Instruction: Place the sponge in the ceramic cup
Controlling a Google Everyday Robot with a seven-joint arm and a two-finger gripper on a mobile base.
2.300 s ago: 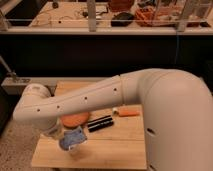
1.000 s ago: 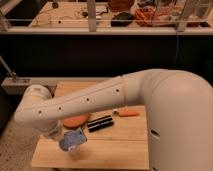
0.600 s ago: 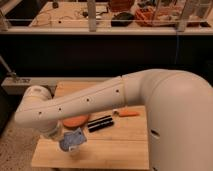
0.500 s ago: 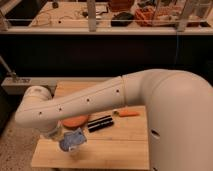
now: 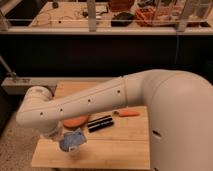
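Observation:
The blue sponge [image 5: 70,141] is at the front left of the wooden table [image 5: 120,145], right under the end of my white arm. My gripper [image 5: 63,135] is directly over it and mostly hidden behind the wrist. A pale rim around the sponge's lower right side looks like the ceramic cup [image 5: 80,148]. The sponge and the wrist cover most of the cup. I cannot tell whether the sponge rests inside it or is held just above it.
A wide orange dish [image 5: 76,121] lies just behind the sponge, partly under my arm. Two black bars [image 5: 100,123] lie to its right, and an orange-handled tool [image 5: 128,113] beyond them. A light wooden table with clutter runs along the back.

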